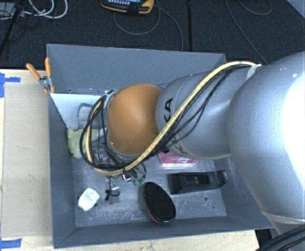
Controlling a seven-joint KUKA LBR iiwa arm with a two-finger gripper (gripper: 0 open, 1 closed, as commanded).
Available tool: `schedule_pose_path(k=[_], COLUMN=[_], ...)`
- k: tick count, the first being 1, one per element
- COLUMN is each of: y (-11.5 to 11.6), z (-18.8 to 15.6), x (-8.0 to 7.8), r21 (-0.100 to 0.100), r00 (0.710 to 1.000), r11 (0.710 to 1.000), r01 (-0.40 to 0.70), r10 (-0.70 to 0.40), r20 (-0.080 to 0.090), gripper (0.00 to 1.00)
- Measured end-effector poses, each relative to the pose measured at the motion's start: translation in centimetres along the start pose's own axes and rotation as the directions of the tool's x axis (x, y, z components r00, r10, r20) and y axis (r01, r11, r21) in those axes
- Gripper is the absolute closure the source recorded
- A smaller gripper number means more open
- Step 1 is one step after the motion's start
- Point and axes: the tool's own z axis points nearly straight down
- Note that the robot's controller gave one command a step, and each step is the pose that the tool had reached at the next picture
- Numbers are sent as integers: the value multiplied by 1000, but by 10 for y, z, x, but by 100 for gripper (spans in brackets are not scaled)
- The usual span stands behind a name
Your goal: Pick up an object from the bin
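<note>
Silver-grey arm (246,119) with orange wrist cover (131,116) and black-and-yellow cables (194,95)

Single camera, set high above the bin (131,69), looking steeply down and tilted slightly toward the far wall, whose inner face shows. Close range: near, far and left rims in frame. Arm (257,135) enters from the right, large near the lens, covering the right rim. Dark floor (204,20) beyond the far rim.

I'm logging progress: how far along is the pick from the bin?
Done: the arm is down inside the bin, its gripper low near the floor between a small white object and a black oval. In hand: nothing visibly held. Left: grasping one thing and lifting it out.
</note>
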Motion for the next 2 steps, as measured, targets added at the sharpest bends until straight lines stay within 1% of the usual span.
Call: schedule_pose_path(k=[1,2], y=[8,38], z=[-7,55], x=[5,17], r21=[3,0], r00=[962,934], r11=[962,934], r01=[274,356], r10=[-274,-356], r20=[3,-1], gripper=[0,0])
